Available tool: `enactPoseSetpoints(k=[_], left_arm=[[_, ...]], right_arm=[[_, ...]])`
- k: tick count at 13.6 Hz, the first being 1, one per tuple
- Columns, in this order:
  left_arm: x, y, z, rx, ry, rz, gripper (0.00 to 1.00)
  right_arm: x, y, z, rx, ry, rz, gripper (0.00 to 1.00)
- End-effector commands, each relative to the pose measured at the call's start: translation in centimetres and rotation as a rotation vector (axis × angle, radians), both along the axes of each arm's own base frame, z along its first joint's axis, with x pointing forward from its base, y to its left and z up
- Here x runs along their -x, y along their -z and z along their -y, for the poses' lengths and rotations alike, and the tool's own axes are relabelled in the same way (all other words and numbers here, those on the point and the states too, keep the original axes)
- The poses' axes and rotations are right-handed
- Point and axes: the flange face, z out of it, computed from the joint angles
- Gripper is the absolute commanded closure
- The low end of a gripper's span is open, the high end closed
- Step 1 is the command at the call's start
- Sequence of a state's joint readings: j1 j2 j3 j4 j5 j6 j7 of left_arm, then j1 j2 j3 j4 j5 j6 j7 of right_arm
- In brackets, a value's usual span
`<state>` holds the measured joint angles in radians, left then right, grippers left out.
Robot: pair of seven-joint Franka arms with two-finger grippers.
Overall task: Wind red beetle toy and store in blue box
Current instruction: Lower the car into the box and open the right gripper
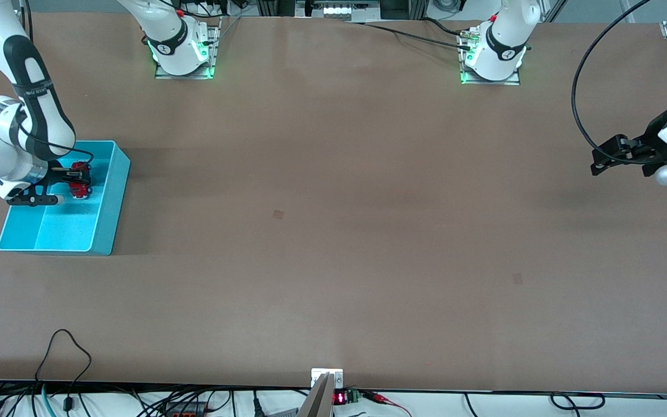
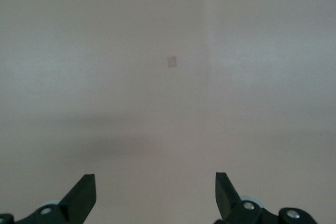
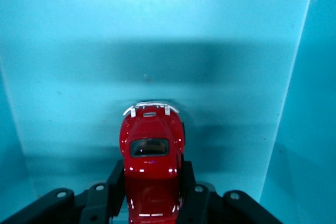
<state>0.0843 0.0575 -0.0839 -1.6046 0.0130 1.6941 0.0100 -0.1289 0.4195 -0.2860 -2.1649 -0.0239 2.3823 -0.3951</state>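
Note:
The blue box (image 1: 109,197) stands at the right arm's end of the table. My right gripper (image 1: 77,180) reaches down into it and is shut on the red beetle toy (image 1: 81,189). In the right wrist view the fingers (image 3: 115,179) clamp the toy (image 3: 151,145) by its sides, with its silvery bumper pointing up the picture. I cannot tell whether the toy touches the floor. My left gripper (image 1: 601,163) waits open and empty over bare table at the left arm's end; it also shows in the left wrist view (image 2: 155,192).
The arm bases (image 1: 183,52) (image 1: 493,55) stand along the table edge farthest from the front camera. Small tape marks (image 1: 278,214) (image 1: 517,278) lie on the brown table. Cables and a small device (image 1: 339,397) run along the edge nearest the camera.

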Motion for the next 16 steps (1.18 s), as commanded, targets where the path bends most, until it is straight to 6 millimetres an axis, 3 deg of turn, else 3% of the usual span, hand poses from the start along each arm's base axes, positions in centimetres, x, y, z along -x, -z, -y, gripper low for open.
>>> enactPoseSetpoints(k=[1, 2, 5, 8, 10, 12, 14, 16], left_arm=[[0.6, -0.6, 0.2, 0.017, 0.013, 0.002, 0.00], [0.5, -0.6, 0.1, 0.017, 0.012, 0.003, 0.00], [0.5, -0.6, 0.1, 0.017, 0.012, 0.003, 0.00], [0.5, -0.6, 0.1, 0.017, 0.015, 0.005, 0.00], [0.5, -0.7, 0.1, 0.017, 0.016, 0.005, 0.00], [0.5, -0.7, 0.1, 0.017, 0.020, 0.005, 0.00], [0.5, -0.7, 0.1, 0.017, 0.020, 0.008, 0.00], [0.4, -0.7, 0.1, 0.017, 0.019, 0.008, 0.00]], right_arm=[[0.2, 0.2, 0.4, 0.004, 0.018, -0.002, 0.98], [0.2, 0.2, 0.4, 0.003, 0.019, -0.001, 0.92], [0.2, 0.2, 0.5, 0.000, 0.026, 0.001, 0.00], [-1.0, -3.3, 0.5, 0.004, 0.005, 0.048, 0.00], [-2.7, -7.7, 0.0, 0.000, -0.013, 0.073, 0.00], [-5.8, -13.6, -1.5, -0.015, -0.044, 0.072, 0.00], [-6.9, -19.2, -2.9, -0.020, -0.068, 0.111, 0.00], [-6.9, -25.1, -6.6, -0.031, -0.121, 0.139, 0.00]])
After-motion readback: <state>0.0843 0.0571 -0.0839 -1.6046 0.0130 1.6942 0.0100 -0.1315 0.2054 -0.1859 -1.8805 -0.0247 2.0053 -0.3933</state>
